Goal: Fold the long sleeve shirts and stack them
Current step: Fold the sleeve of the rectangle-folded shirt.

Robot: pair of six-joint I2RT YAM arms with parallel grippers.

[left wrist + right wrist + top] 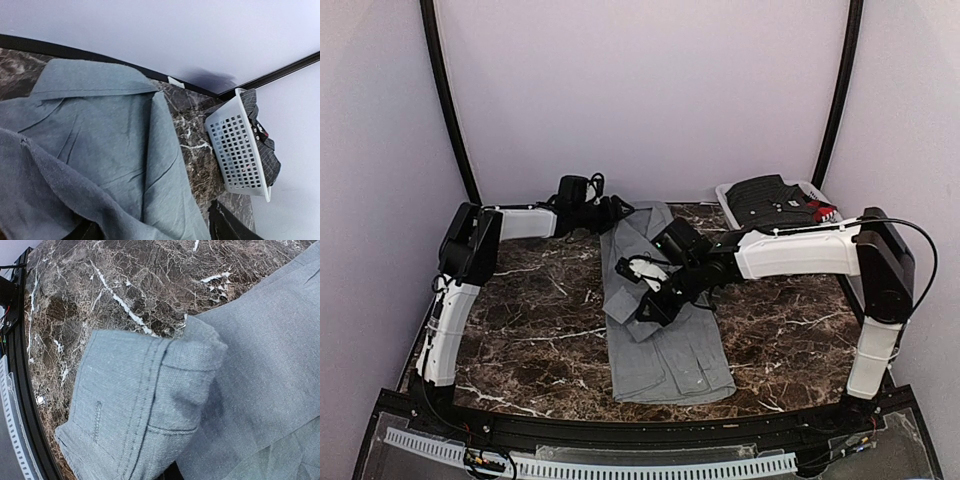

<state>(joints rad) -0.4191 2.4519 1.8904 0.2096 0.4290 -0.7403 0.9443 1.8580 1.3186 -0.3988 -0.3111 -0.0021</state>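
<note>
As we look down from overhead, one grey shirt (665,340) lies flat on the marble table (540,300), and its length runs from our left gripper (618,212) at the collar end back toward our two arm bases. Our right gripper (650,300) hangs over the shirt's middle, so the body of the shirt is directly under it and the long axis crosses its line of reach. Off beyond the right arm's elbow stands one white basket (817,192) with dark clothing (770,198) inside; we cannot count the pieces.

From the left wrist, the collar (90,80) lies straight ahead of the fingers. The two dark fingertips stand wide apart at the bottom of the view. Cloth lies draped between them, but nothing is pinched.

From the right wrist, the cuff (135,405) fills the view just ahead of the fingers, hanging lifted off the table. The fingers are almost hidden behind it, clamped fully together on that cuff. The shirt's body lies beside and below it.

We judge that the right arm, being nearer, must next carry the sleeve across the shirt's body.
</note>
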